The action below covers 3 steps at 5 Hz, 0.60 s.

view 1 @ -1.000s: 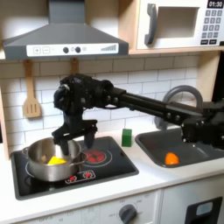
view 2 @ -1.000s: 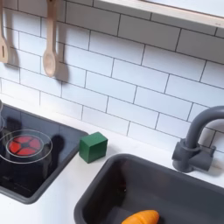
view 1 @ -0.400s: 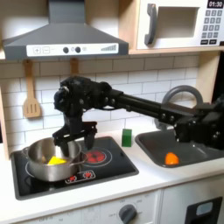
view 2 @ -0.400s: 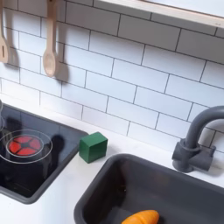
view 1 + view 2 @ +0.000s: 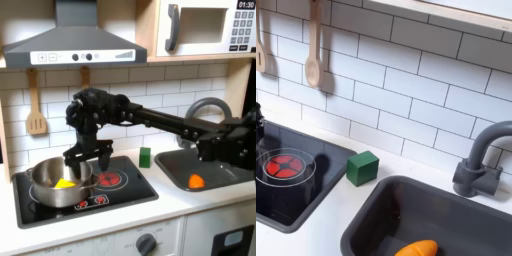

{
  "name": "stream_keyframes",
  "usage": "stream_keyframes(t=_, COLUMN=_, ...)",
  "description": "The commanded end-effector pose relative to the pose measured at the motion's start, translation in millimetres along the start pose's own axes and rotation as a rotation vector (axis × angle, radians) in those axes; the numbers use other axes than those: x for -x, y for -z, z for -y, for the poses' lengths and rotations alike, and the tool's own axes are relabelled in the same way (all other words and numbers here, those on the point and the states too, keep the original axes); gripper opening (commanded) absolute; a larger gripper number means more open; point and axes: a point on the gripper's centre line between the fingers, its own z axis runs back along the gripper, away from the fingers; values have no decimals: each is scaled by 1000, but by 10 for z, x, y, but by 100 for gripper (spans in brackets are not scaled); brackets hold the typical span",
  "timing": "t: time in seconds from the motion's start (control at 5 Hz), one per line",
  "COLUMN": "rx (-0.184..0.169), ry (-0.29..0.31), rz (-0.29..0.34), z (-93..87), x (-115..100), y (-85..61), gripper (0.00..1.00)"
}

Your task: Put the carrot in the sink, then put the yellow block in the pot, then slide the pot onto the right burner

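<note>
The black gripper (image 5: 87, 158) hangs with jaws spread apart, holding nothing, just above the round shiny steel pot (image 5: 55, 183), where the small yellow block (image 5: 64, 183) lies below them.

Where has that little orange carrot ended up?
The carrot lies inside the dark grey sink at the first exterior view's right, below the curved faucet; in the second exterior view it sits at the basin's bottom edge.

The carrot (image 5: 196, 181) lies in the sink (image 5: 222, 172). The yellow block (image 5: 64, 183) is seen inside the steel pot (image 5: 55, 181), which sits on the cooktop's left side; the right burner (image 5: 108, 179) is uncovered.
</note>
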Motion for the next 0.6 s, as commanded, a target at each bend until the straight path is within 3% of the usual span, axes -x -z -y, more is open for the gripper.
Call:
stream_keyframes(t=0.0, rx=-16, ry=-7, rz=-17, z=-48, x=-2, y=84, gripper=100)
stream_keyframes(t=0.2, rx=-13, ry=-9, rz=-8, z=-52, x=3, y=77, gripper=0)
stream_keyframes(t=0.4, rx=-9, ry=-7, rz=-10, z=-58, x=0, y=82, gripper=0)
